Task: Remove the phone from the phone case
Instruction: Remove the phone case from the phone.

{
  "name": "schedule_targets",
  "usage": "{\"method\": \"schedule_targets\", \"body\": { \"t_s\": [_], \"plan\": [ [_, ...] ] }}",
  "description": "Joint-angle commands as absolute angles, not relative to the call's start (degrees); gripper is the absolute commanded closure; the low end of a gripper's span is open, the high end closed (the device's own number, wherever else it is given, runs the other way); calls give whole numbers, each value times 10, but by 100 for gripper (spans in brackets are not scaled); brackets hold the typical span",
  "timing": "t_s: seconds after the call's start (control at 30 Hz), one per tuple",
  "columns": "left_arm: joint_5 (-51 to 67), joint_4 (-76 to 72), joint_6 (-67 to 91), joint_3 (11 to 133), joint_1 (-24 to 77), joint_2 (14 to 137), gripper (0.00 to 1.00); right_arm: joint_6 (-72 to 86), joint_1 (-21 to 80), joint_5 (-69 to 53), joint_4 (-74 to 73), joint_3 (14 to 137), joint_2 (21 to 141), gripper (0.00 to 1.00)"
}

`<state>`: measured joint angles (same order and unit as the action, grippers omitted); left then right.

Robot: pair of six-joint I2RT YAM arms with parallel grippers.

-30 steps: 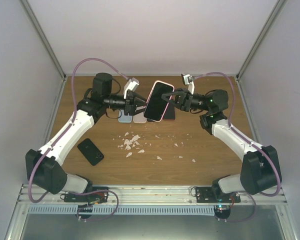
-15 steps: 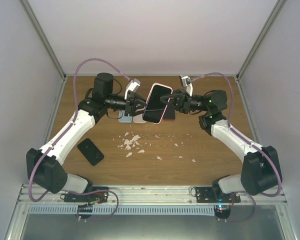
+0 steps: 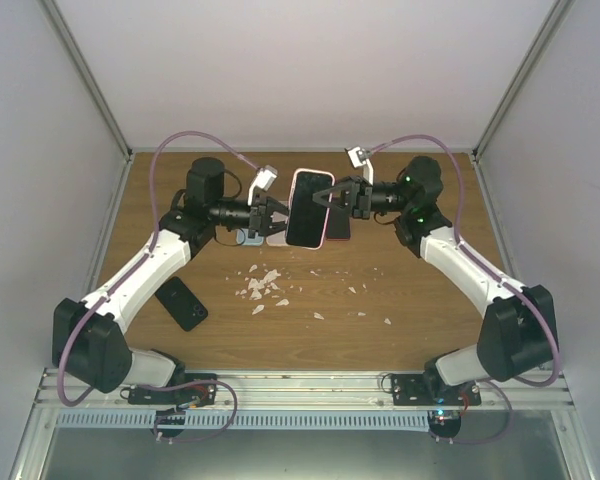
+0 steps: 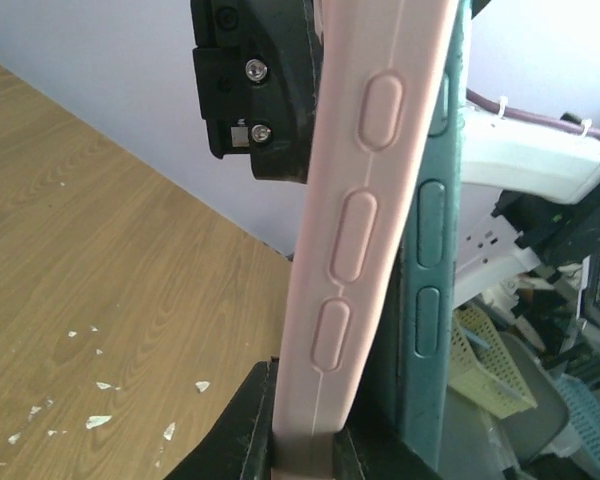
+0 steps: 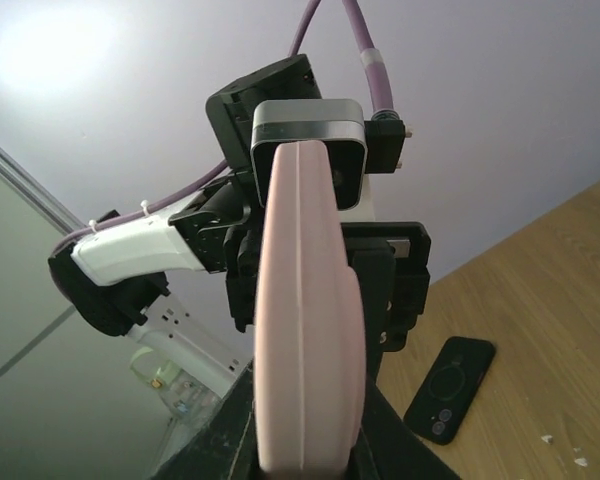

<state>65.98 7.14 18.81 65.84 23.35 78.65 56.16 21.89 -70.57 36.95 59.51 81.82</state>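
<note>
The phone point(image 3: 305, 215), black screen up, sits in a pink phone case point(image 3: 311, 175) held in the air over the table's far middle. My left gripper point(image 3: 280, 212) is shut on the case's left edge and my right gripper point(image 3: 334, 197) on its right edge. In the left wrist view the pink case point(image 4: 360, 230) stands clamped in my left gripper point(image 4: 305, 440), and the phone's teal edge point(image 4: 430, 230) with side buttons stands just right of it. In the right wrist view the pink case point(image 5: 305, 330) is pinched in my right gripper point(image 5: 305, 450).
A black phone point(image 3: 181, 302) lies on the wooden table point(image 3: 420, 300) at the left, also visible as the black phone point(image 5: 450, 388) in the right wrist view. White scraps point(image 3: 265, 285) are scattered mid-table. Other cases point(image 3: 252, 238) and a dark case point(image 3: 340, 226) lie under the held phone.
My left gripper has shut on the case's left edge. The phone has turned more upright and shifted slightly left, and the right gripper has moved only slightly.
</note>
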Motion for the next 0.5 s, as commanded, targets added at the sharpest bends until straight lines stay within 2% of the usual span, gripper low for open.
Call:
{"method": "schedule_targets", "body": {
  "t_s": [0.0, 0.13, 0.3, 0.4, 0.47],
  "plan": [
    [632, -71, 313, 640, 236, 791, 100, 438, 252, -758, 216, 653, 837, 79],
    [623, -76, 340, 630, 223, 794, 100, 441, 204, -731, 191, 675, 845, 57],
    [613, -100, 394, 611, 204, 795, 100, 421, 159, -705, 152, 708, 846, 44],
    [599, -112, 431, 598, 195, 795, 100, 375, 147, -668, 87, 722, 841, 29],
    [589, -112, 448, 592, 188, 795, 100, 348, 142, -644, 56, 726, 837, 25]
  ]
}}
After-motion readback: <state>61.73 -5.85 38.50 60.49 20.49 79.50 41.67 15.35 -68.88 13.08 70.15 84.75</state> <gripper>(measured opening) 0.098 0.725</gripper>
